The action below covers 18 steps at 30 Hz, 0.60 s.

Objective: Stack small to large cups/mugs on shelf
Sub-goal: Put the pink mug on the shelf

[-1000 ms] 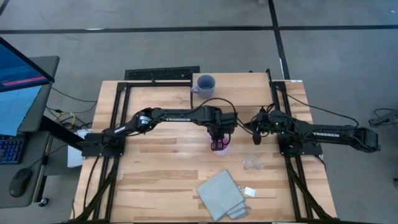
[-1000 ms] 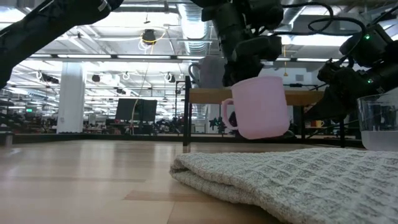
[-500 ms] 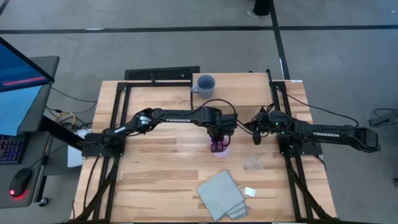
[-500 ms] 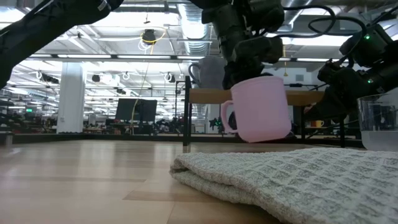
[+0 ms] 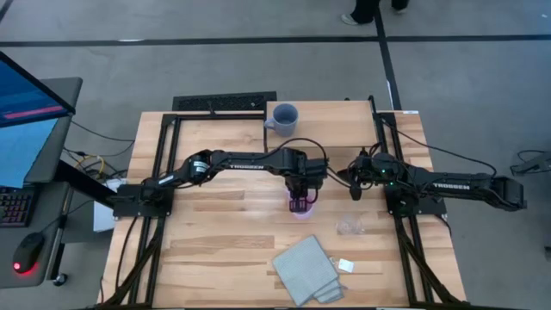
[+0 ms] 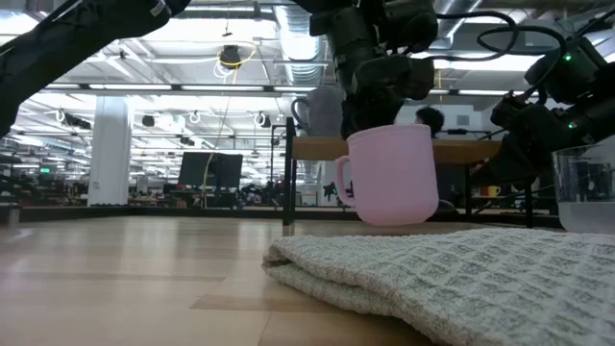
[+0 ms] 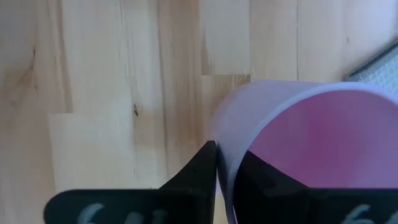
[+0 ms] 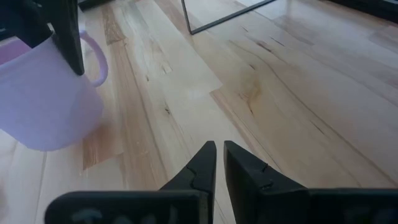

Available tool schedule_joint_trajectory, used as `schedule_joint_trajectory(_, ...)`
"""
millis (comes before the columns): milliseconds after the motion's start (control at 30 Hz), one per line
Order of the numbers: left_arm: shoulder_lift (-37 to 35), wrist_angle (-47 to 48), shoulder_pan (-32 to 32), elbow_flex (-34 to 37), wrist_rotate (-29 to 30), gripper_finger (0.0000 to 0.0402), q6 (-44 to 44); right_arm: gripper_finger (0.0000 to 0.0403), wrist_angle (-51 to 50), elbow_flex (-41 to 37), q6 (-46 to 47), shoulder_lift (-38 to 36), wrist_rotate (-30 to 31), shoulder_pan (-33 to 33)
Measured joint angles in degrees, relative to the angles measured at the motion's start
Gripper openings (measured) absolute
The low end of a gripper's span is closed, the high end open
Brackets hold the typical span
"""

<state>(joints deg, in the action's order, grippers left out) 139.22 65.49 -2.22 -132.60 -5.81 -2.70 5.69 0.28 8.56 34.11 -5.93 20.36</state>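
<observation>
Mid-table, my left gripper (image 5: 300,203) pinches the pink mug's (image 6: 392,176) rim, right gripper (image 8: 219,163) nearly closed, empty; next I release the mug on the table.

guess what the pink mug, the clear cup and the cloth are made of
Pink mug: probably matte plastic or glazed ceramic; opaque, smooth, even colour, little shine. Clear cup: glass or clear plastic; the room shows through it. Cloth: woven textile, likely cotton; a waffle grid shows on its surface.
</observation>
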Motion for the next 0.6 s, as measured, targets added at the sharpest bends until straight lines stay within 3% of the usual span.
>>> schedule_joint_trajectory(600,3.01,0.33,1.44,-1.33,-1.25,0.0004,1.49,0.0056,-1.01,-0.01,0.02,-0.02,-0.02,-0.02)
